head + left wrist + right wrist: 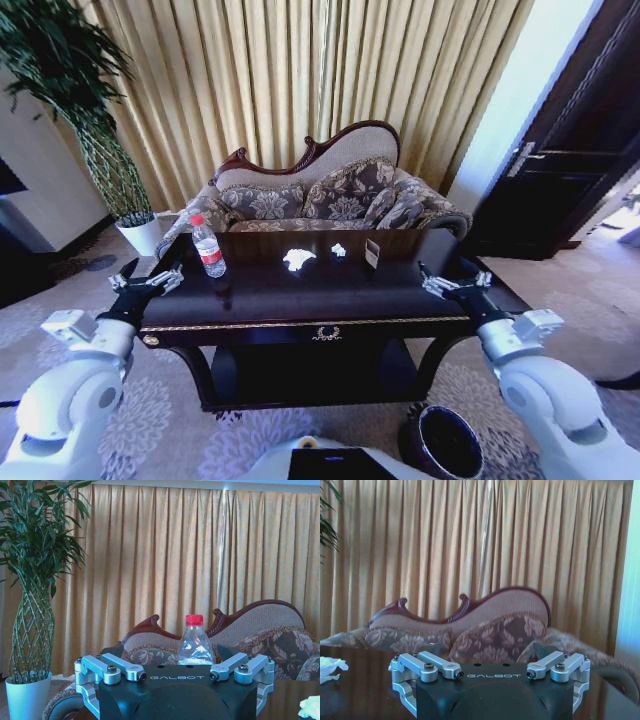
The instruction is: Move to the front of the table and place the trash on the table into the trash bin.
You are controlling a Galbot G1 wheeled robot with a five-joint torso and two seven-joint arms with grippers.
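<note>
At the front of the table (300, 300), both the left tool (150, 283) and right tool (447, 284) wait open, so grabbing the small box probably comes first.

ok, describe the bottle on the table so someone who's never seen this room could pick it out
Find the dark glossy table in front of the patterned sofa. Near its far left corner, ahead of the open left gripper, stands the bottle, upright. It is clear plastic with a red cap and red label, unlike the crumpled white paper scraps lying flat near the middle.
</note>
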